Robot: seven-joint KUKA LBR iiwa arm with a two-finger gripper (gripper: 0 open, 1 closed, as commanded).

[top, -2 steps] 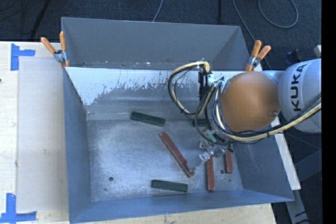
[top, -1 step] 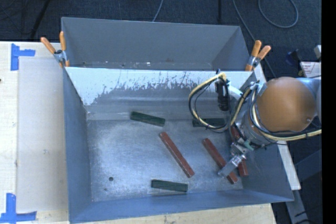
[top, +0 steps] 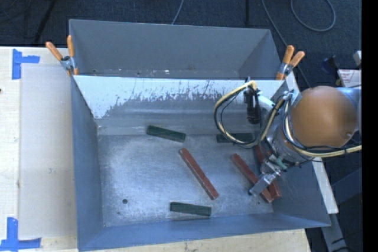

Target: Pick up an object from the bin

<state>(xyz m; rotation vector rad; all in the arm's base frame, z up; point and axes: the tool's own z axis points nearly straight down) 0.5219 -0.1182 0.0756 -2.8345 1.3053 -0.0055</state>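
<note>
**binwatcher:** How far along is this pick? I see a grey metal bin [top: 118, 121] with a scratchy, scuffed back wall, and nothing lifted out.

**kuka_fan:** I'd call it early. The approach looks done, the grab and the lift are both left. The arm [top: 322, 118], with its round orange cover, reaches in from the right. The jaws sit low in the bin's right front corner, right over a short reddish-brown bar [top: 271, 193]. Honestly can't tell if they're open, closed or gripping it.

**binwatcher:** And the rest?

**kuka_fan:** All flat, straight-edged sticks that look rigid, maybe wood or plastic. The long reddish-brown bar [top: 198, 173] lies diagonally mid-floor, and a second reddish-brown bar [top: 242, 167] is just left of the jaws. Three dark green bars: back [top: 166, 134], front [top: 190, 209], and one half behind the cables [top: 233, 138]. No heap.
</note>
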